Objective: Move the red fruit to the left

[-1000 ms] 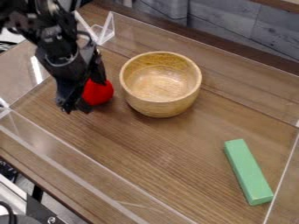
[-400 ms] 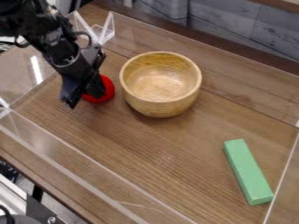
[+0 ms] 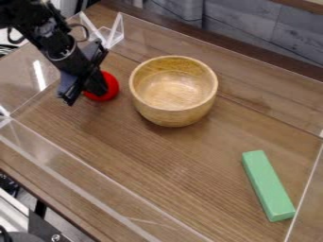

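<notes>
The red fruit (image 3: 105, 86) is a small bright-red ball on the wooden table, just left of the wooden bowl. My black gripper (image 3: 83, 90) comes down from the upper left and covers the fruit's left half. Its jaws are shut, and the fruit sits right at their tips, but I cannot make out whether it is clamped between them or only touched from the side. The fruit's leafy piece is hidden.
A round wooden bowl (image 3: 175, 90) stands right of the fruit. A flat green block (image 3: 266, 185) lies at the lower right. Clear plastic walls (image 3: 113, 31) fence the table on the left, front and back.
The gripper and the red fruit have both shifted left and slightly away from the bowl. The jaws have gone from open to shut.
</notes>
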Action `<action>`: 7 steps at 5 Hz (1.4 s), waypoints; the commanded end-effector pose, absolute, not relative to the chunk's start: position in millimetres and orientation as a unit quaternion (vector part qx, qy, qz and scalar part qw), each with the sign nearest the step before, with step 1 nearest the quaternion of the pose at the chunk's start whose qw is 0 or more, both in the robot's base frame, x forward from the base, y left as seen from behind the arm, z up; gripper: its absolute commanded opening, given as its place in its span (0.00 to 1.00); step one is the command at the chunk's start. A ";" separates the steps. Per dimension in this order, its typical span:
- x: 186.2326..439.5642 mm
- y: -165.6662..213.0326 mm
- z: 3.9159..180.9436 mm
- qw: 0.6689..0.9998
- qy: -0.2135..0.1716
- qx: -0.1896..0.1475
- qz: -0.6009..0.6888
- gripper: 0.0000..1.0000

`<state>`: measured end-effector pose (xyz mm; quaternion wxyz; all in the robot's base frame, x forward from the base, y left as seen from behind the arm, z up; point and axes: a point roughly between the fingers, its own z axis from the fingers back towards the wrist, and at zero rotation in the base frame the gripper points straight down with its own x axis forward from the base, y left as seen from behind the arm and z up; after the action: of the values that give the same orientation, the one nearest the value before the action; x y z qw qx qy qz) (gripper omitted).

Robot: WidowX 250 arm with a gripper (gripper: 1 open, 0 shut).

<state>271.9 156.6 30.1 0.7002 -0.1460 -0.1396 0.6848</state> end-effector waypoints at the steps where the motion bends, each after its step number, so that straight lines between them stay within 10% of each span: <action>1: 273.2 175.2 29.5 0.704 -0.140 -0.143 0.681 1.00; 7: 269.8 192.4 54.6 0.627 -0.139 -0.109 0.759 1.00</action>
<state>263.2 184.1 36.7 0.6284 -0.1057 -0.1080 0.7631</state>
